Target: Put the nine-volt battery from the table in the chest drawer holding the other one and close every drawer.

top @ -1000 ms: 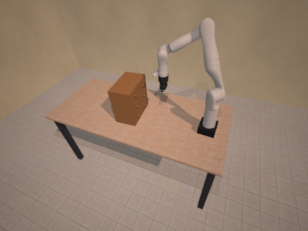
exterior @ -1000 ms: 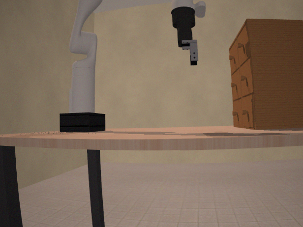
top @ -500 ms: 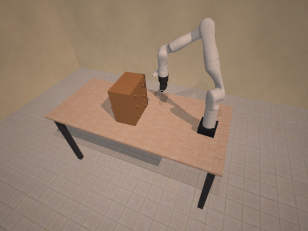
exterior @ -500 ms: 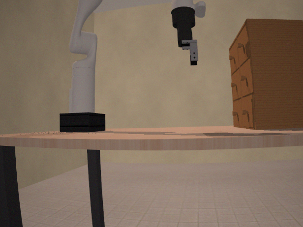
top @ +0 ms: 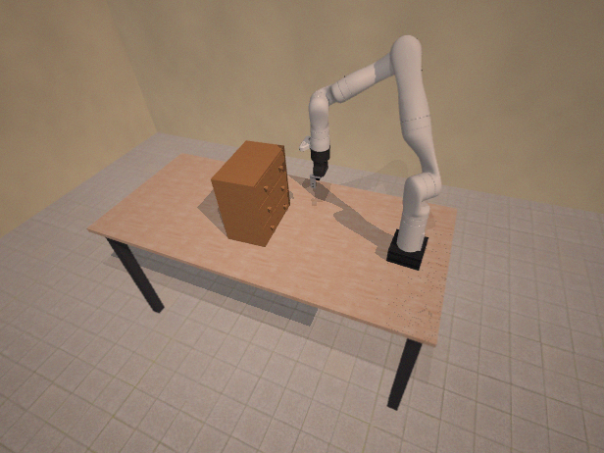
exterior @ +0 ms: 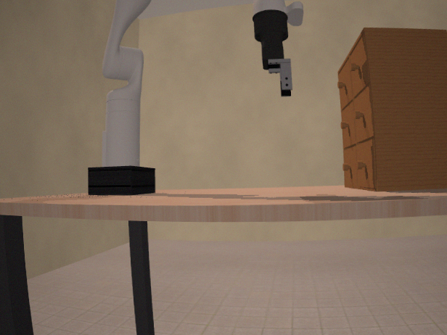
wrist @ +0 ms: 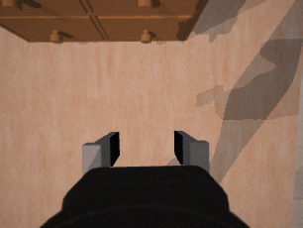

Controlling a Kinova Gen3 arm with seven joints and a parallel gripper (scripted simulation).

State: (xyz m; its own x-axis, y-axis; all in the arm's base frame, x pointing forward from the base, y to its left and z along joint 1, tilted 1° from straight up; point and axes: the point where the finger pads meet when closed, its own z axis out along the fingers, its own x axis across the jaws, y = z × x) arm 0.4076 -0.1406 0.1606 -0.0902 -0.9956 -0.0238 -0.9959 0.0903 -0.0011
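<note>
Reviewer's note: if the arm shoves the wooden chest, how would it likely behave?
The chest looks rigid, with flat boxy sides, so it probably won't flex. Standing taller than it is wide, it might tip if pushed high up. Its flat base should make it slide rather than roll.

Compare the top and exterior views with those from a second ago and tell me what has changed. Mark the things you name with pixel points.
Nothing has visibly changed. The arm (top: 416,105) (exterior: 123,134) holds the same pose, the hand (top: 314,185) (exterior: 286,93) (wrist: 147,143) hangs in the same place, now open with nothing between its fingers, and the chest (top: 245,211) (exterior: 410,109) (wrist: 129,29) stands where it stood.
</note>
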